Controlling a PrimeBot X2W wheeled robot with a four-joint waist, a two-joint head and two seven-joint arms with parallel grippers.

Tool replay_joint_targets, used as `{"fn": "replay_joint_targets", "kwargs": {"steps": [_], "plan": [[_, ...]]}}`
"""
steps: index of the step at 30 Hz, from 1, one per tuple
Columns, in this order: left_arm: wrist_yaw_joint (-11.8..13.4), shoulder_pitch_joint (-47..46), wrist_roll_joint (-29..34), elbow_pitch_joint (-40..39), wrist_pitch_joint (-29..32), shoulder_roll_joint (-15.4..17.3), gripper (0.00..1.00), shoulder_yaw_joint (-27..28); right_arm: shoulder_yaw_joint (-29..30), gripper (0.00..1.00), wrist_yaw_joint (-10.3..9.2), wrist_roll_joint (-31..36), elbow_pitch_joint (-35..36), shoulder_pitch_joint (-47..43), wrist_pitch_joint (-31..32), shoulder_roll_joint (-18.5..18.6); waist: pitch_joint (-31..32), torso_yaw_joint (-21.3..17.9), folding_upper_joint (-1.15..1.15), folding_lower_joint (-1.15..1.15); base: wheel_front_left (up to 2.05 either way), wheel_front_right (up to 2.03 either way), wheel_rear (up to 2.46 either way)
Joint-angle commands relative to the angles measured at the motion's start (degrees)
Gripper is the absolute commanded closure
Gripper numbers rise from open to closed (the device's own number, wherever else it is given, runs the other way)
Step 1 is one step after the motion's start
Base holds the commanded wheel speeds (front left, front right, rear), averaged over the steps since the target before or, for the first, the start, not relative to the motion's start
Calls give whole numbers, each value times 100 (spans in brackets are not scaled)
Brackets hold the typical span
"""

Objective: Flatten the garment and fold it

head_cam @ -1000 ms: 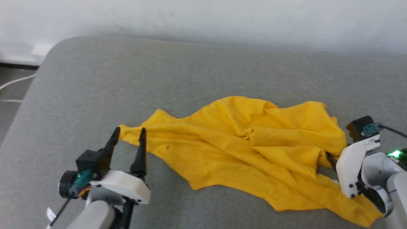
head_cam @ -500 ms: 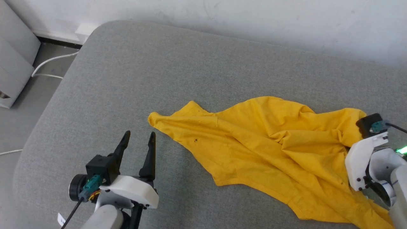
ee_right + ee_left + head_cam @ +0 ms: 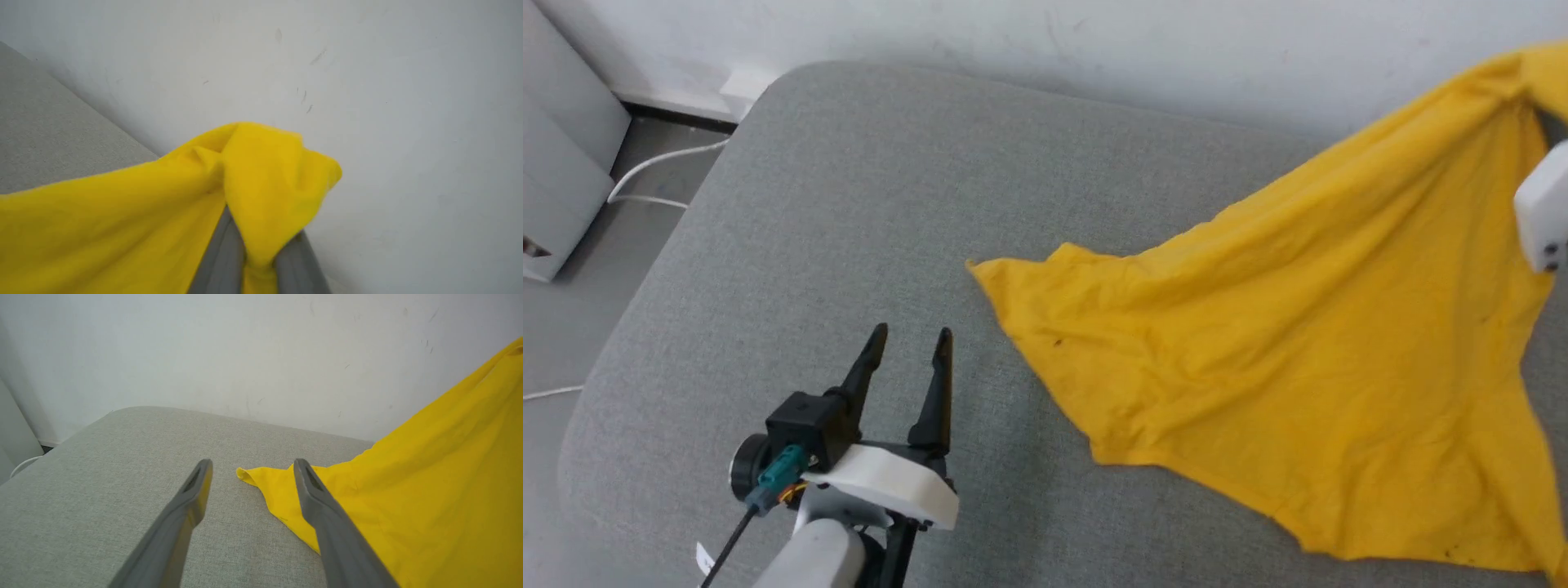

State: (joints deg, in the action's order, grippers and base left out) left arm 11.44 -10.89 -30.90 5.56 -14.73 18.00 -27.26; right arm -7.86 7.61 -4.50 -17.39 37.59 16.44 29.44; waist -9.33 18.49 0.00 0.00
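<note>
One mustard-yellow T-shirt (image 3: 1258, 367) is stretching across the right half of the head view: its upper corner is hanging high at the upper right of the frame, while its lower part is lying on one grey upholstered surface (image 3: 849, 204) at the centre and lower right. The side that is showing is plain, with a few small dark specks. The right gripper (image 3: 255, 265), at the bottom centre of the right wrist view, is pinching a bunched fold of the T-shirt between its two fingers, which are pressing together on the cloth. The left gripper (image 3: 912, 331), at the lower left of the head view, is standing spread above the grey surface with its two dark fingers apart and nothing between them. In the left wrist view one pointed corner of the T-shirt is lying just beyond the fingertips. One white wall (image 3: 1094, 41) is running along the top, and two stretches of white cable (image 3: 654, 167) are lying on the floor (image 3: 572, 327) at the left edge.
</note>
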Motion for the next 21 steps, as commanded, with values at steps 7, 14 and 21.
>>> {"fn": "replay_joint_targets", "kwargs": {"steps": [7,14,21], "plan": [[-274,-245,186,101,-27,-292,0,144,-794,100,-12,472,-683,1308,-440,327,-629,382,0,0,0,0,0],[-520,-392,378,284,-27,-599,0,249,-1523,100,-12,581,-1961,1976,-646,310,-934,538,0,0,0,0,0],[-690,-469,519,533,-27,-780,0,398,-1638,0,-12,196,-3132,1926,-855,82,-925,497,0,0,0,0,0]]}}
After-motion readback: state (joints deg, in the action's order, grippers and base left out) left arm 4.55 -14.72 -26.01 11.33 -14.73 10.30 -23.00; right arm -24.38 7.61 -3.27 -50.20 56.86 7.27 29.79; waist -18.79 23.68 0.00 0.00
